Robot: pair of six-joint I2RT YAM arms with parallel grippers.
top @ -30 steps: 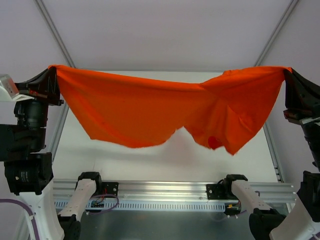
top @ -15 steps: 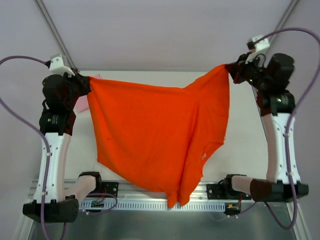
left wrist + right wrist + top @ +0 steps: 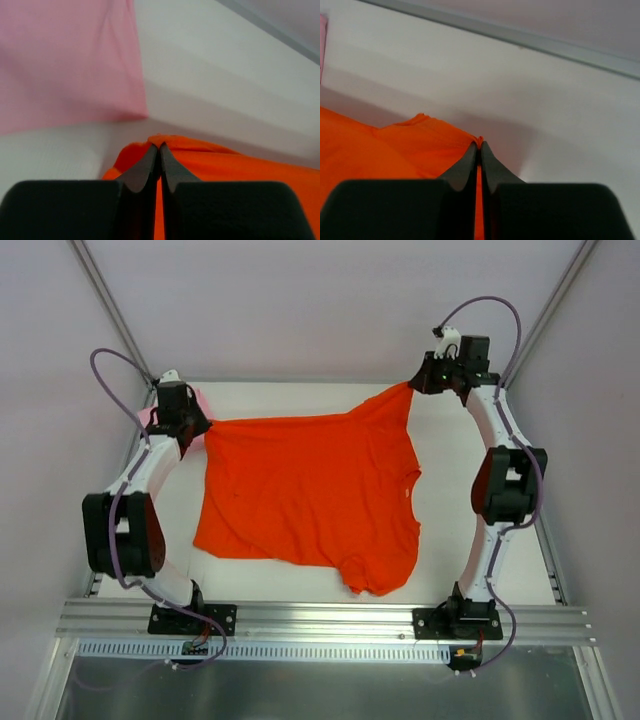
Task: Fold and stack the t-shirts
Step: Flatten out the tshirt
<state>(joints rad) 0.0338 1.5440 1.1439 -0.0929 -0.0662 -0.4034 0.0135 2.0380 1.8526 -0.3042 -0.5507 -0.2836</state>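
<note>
The orange-red t-shirt (image 3: 310, 490) lies spread over the white table (image 3: 300, 400), its near hem bunched toward the front right. My left gripper (image 3: 203, 426) is shut on the shirt's far left corner, and orange cloth (image 3: 225, 165) is pinched between the fingertips of this gripper (image 3: 160, 146). Shut too, my right gripper (image 3: 413, 387) holds the far right corner. In the right wrist view this gripper (image 3: 480, 145) has orange fabric (image 3: 395, 150) caught at its tip. The pink t-shirt (image 3: 150, 416) lies at the far left, mostly behind the left arm, and shows large and flat as pink cloth (image 3: 65, 65) in the left wrist view.
An aluminium rail (image 3: 320, 620) carrying both arm bases runs along the near edge. Grey frame posts (image 3: 110, 310) rise at the far corners. The right arm's elbow (image 3: 505, 485) hangs over the table's right side, and the left arm's elbow (image 3: 120, 530) over its left side.
Both arms have swung down and out to the table's far side. The orange shirt, first stretched high in the air, has come down and now lies on the table.
</note>
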